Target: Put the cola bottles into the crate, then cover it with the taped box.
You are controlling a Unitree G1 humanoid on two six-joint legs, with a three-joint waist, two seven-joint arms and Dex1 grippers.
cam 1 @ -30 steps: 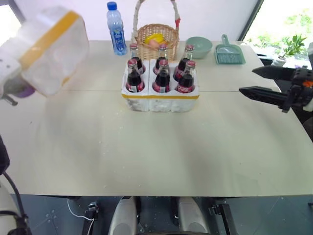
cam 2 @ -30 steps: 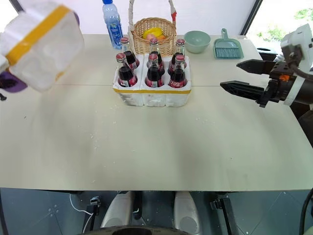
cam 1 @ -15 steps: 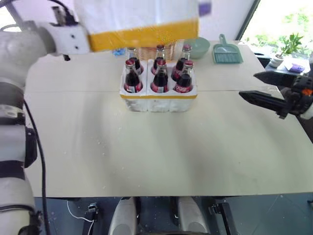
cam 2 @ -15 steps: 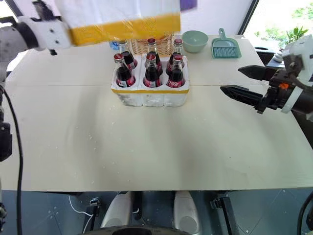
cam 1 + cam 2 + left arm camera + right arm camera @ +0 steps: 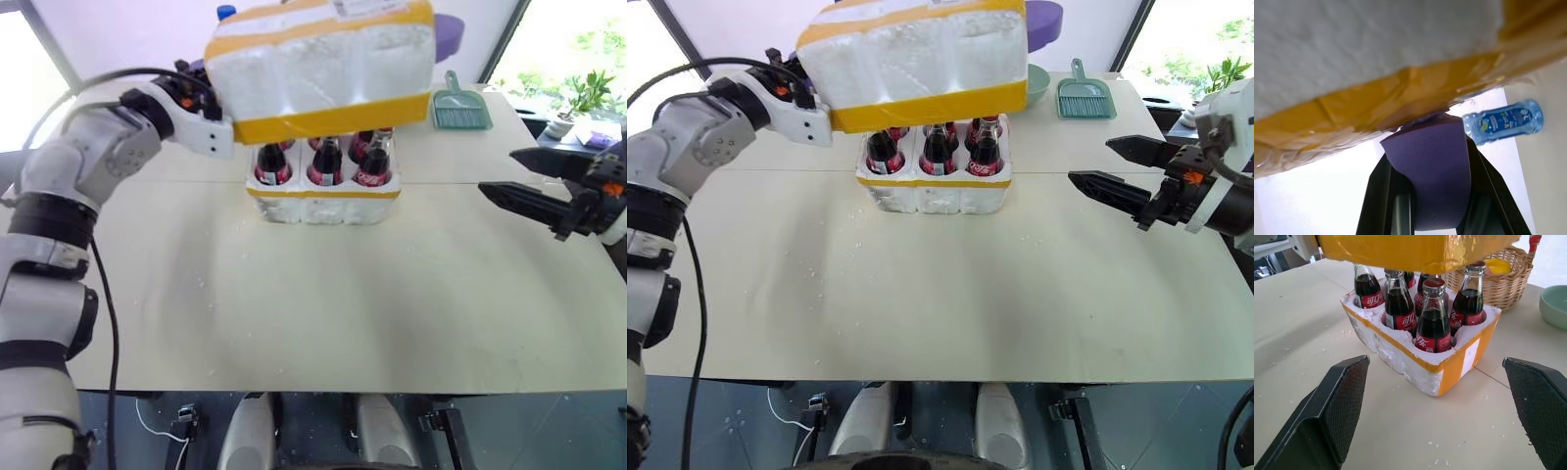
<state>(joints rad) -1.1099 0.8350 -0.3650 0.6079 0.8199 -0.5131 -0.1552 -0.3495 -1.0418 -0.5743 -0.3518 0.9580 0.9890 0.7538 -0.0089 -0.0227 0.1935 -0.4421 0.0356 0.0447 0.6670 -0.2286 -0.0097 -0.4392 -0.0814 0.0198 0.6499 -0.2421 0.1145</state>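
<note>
My left tool [image 5: 808, 93] was clamped tight on the taped box [image 5: 318, 69], gripping it at its end nearest my left arm, with a purple pad [image 5: 1435, 171] pressed between the black fingers [image 5: 1378, 196] against the box's yellow tape. The box hung in the air off that tool, tilted a little, its lower yellow band just over the bottle caps. Straight beneath it sat the crate [image 5: 323, 201] on the surface [image 5: 313, 304], all six cola bottles [image 5: 1432, 328] standing upright in their wells, the box's edge hiding the tops of the back row. My right tool [image 5: 524, 181] hovered well off to the crate's right side, fingers spread wide apart and holding nothing, pointed across at the crate. Beyond the crate from that tool stood a wicker basket [image 5: 1503, 281] and a pale green bowl [image 5: 1553, 303]; a green dustpan [image 5: 460, 106] lay on the surface behind it.
</note>
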